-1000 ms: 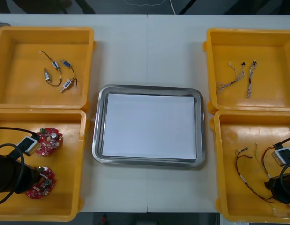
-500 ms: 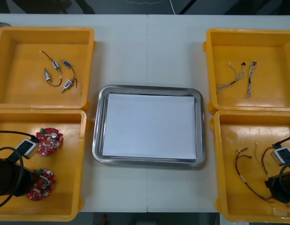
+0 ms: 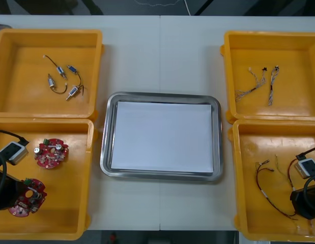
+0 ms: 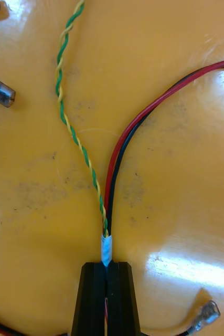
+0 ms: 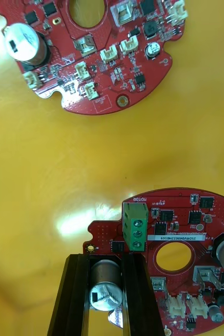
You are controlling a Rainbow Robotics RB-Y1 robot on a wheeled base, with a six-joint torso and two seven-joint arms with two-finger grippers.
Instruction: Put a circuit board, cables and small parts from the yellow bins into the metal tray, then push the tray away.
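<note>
My left gripper (image 5: 107, 262) is low in the near-left yellow bin (image 3: 88, 173). Its black fingers are clamped on the silver cylindrical component (image 5: 105, 287) that stands on a round red circuit board (image 5: 188, 247), and a second red board (image 5: 96, 52) lies flat close by, not touching it. I judge the held board light and stiff but delicate. A soldered part is a poor handle that could lever loose, so I'd move gently or prefer the bare rim. My right gripper (image 4: 107, 266) is down in the near-right yellow bin (image 3: 236, 173), fingers pinched almost together on a cable bundle (image 4: 112, 199) at its white tape wrap (image 4: 107, 248), where a twisted green and yellow pair (image 4: 75, 136) meets a red and black pair (image 4: 143, 118). That bundle should be limp and nearly weightless; the taped joint is the firmest place to hold, though the loose ends will trail and may snag the bin wall. The bin floors look glossy and slick. Between the bins the metal tray (image 3: 160, 95), white inside, sits on the light table (image 3: 160, 51) with room for both loads.
</note>
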